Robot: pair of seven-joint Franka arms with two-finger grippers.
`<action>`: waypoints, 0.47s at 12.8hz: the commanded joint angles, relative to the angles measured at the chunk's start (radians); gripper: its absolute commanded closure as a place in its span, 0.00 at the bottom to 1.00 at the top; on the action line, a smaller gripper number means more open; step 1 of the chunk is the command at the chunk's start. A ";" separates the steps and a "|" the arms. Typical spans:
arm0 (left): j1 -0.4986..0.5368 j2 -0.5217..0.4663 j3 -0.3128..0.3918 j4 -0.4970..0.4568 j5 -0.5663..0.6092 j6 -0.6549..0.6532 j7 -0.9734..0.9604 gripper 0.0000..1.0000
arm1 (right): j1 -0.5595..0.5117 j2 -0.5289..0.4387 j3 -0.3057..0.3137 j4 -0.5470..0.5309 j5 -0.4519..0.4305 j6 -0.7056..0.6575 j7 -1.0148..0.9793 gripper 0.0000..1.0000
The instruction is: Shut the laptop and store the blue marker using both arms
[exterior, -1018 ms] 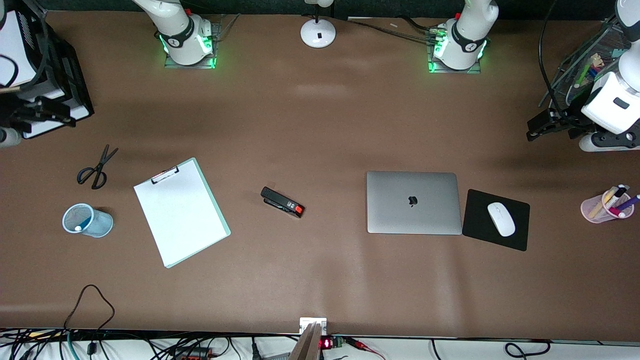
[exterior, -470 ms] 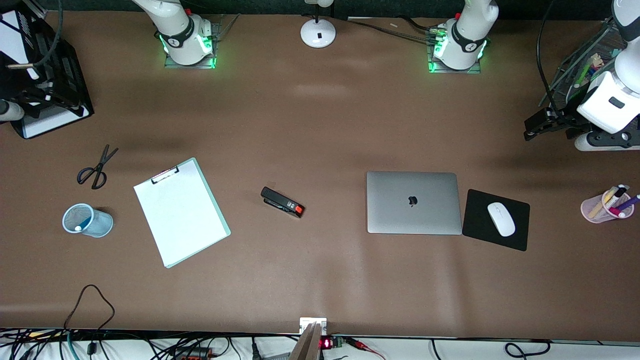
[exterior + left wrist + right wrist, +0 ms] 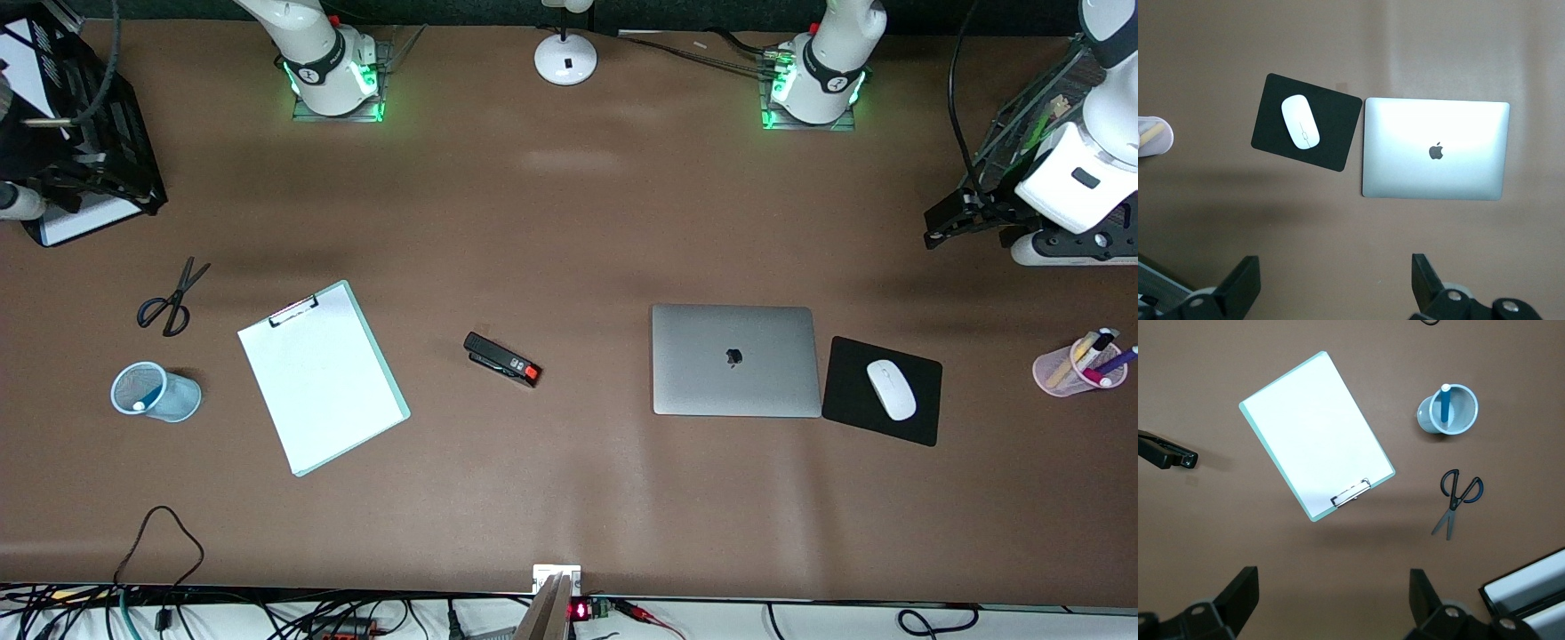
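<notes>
The laptop [image 3: 734, 359] lies shut on the table, lid up with the dark apple logo showing; it also shows in the left wrist view [image 3: 1435, 150]. The blue marker [image 3: 1445, 405] stands in a light-blue mesh cup [image 3: 156, 391] toward the right arm's end; its whitish end [image 3: 139, 406] shows in the front view. My left gripper [image 3: 944, 222] [image 3: 1335, 283] is open and empty, high over the table at the left arm's end. My right gripper [image 3: 62, 173] [image 3: 1331, 597] is open and empty, high over the right arm's end.
A black mousepad [image 3: 916, 422] with a white mouse [image 3: 891, 389] lies beside the laptop. A pink cup of pens [image 3: 1076, 364], a black stapler [image 3: 502, 359], a clipboard [image 3: 320, 378], scissors [image 3: 169, 298], a black tray [image 3: 98, 116] and a lamp base [image 3: 565, 58] are about.
Both hands have drifted slightly inward, away from the table ends. The laptop, the marker and the other objects have not moved.
</notes>
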 commanded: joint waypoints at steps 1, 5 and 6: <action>-0.003 0.001 -0.005 0.017 0.004 -0.006 0.014 0.00 | 0.007 0.012 -0.004 0.019 -0.003 -0.006 0.011 0.00; 0.000 0.002 -0.007 0.019 0.002 -0.005 0.015 0.00 | 0.017 -0.016 -0.004 -0.024 -0.006 -0.002 -0.051 0.00; -0.001 0.002 -0.007 0.019 0.002 -0.005 0.015 0.00 | 0.017 -0.017 -0.006 -0.027 -0.005 -0.003 -0.075 0.00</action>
